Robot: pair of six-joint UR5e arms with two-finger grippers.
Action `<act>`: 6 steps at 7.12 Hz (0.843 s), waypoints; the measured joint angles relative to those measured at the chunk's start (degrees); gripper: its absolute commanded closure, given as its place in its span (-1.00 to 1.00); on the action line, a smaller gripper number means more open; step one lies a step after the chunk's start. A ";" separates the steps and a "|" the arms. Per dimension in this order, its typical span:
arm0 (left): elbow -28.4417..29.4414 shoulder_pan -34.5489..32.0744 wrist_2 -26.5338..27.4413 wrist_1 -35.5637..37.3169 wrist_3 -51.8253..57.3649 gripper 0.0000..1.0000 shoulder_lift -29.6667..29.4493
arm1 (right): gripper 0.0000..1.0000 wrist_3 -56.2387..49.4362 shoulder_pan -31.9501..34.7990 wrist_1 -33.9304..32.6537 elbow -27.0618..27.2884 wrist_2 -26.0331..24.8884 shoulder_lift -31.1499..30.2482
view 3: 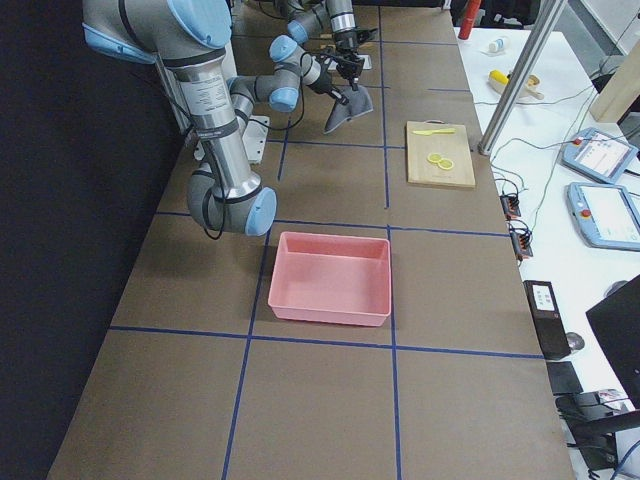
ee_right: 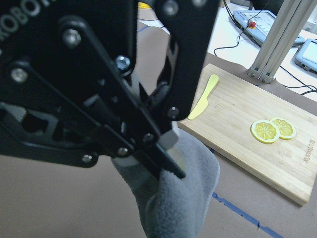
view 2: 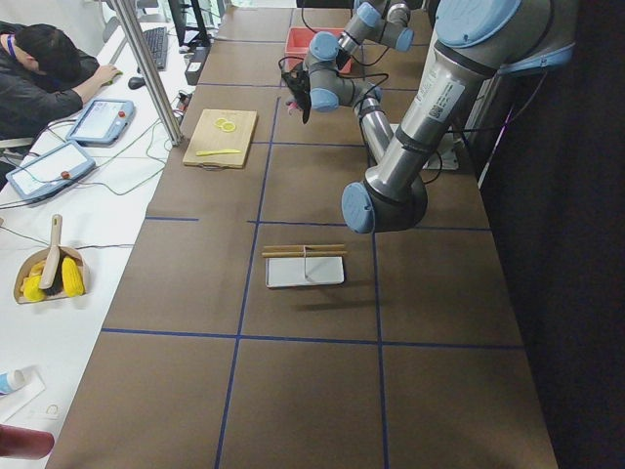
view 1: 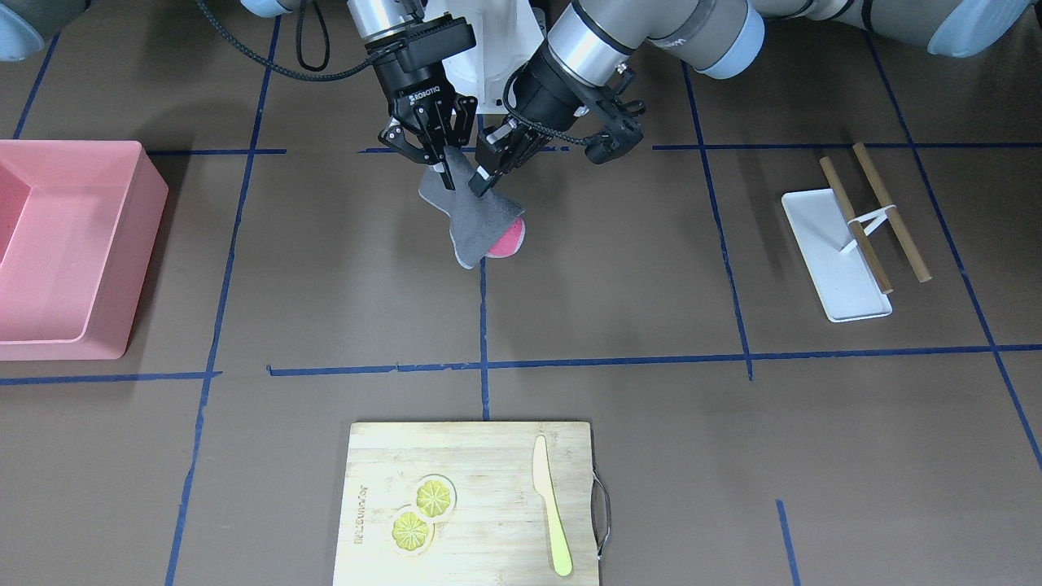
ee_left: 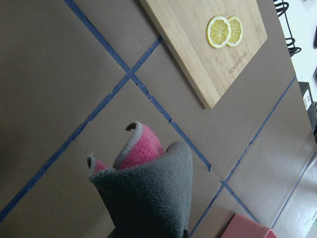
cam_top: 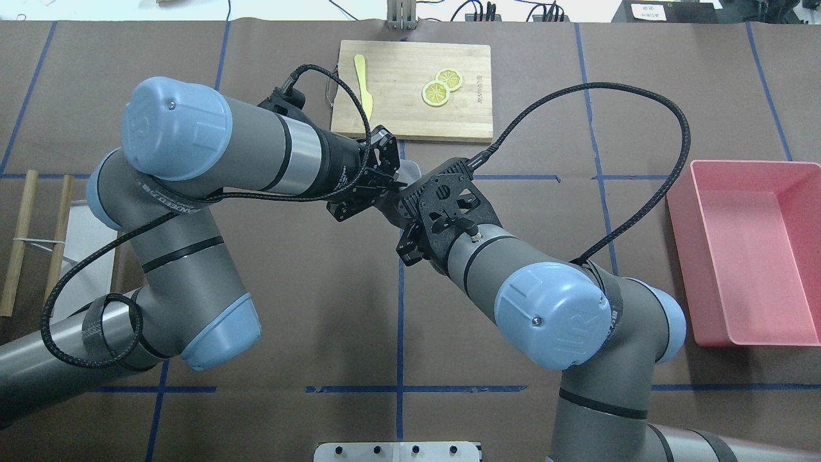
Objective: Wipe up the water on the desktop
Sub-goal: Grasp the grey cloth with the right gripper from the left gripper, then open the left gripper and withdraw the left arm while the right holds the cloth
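Note:
A grey cloth (view 1: 476,224) with a pink underside hangs folded above the brown, blue-taped desktop (view 1: 610,268), near its middle on the robot's side. My right gripper (view 1: 447,177) is shut on the cloth's upper corner. Just beside it, my left gripper (view 1: 482,185) is shut on the same top edge. In the left wrist view the cloth (ee_left: 148,198) droops with its pink inner face showing. In the right wrist view the left gripper's black fingers (ee_right: 166,166) pinch the cloth (ee_right: 188,198). No water shows in any view.
A pink bin (view 1: 73,244) stands on the robot's right side. A bamboo cutting board (view 1: 488,456) at the far edge carries two lemon slices (view 1: 423,513) and a yellow knife (view 1: 552,513). A white tray (view 1: 834,252) with two sticks (view 1: 891,212) lies on the robot's left.

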 measured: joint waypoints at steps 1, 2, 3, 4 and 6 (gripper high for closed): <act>-0.12 -0.03 0.00 -0.05 0.53 -1.00 0.00 | 1.00 0.22 0.00 0.00 0.00 0.04 0.04; -0.27 -0.06 0.00 -0.02 1.49 -1.00 0.00 | 1.00 0.32 0.02 0.00 0.00 0.05 0.05; -0.43 -0.06 0.00 0.00 2.18 -1.00 0.07 | 1.00 0.36 0.04 0.00 0.00 0.06 0.07; -0.51 -0.10 0.00 0.01 2.46 -1.00 0.12 | 1.00 0.54 0.05 0.02 0.00 0.06 0.10; -0.56 -0.31 -0.02 0.08 2.63 -1.00 0.23 | 0.99 1.41 0.05 0.08 0.09 0.12 0.02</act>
